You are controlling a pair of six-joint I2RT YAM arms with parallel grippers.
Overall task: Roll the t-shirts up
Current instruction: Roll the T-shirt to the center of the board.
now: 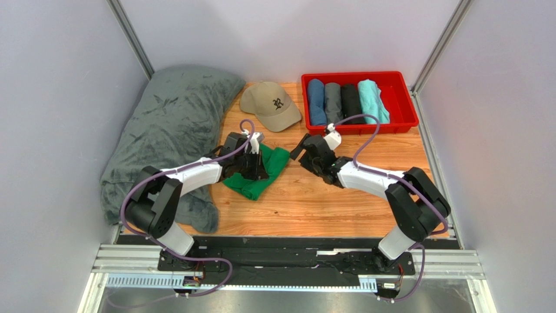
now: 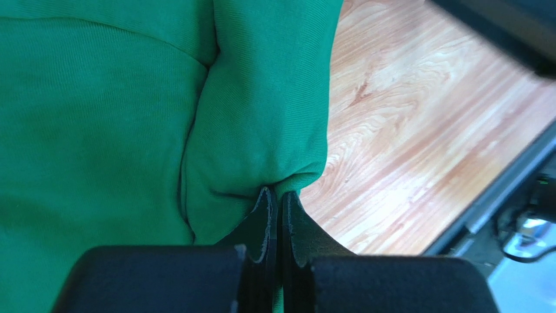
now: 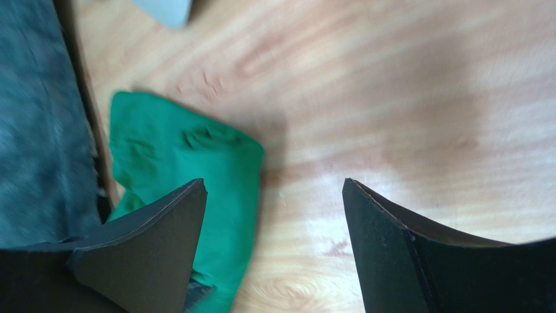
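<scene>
Wooden table [image 1: 326, 202] holds bunched green t-shirt [image 1: 277, 161], left claw [image 2: 275, 199] pinching it, right claw [image 3: 274, 186] agape.

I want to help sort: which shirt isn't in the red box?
The green t-shirt, on the table; the four rolled ones lie in the red box.

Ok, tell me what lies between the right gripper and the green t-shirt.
Only bare wooden table between the right gripper and the green t-shirt; the top view shows it.
</scene>
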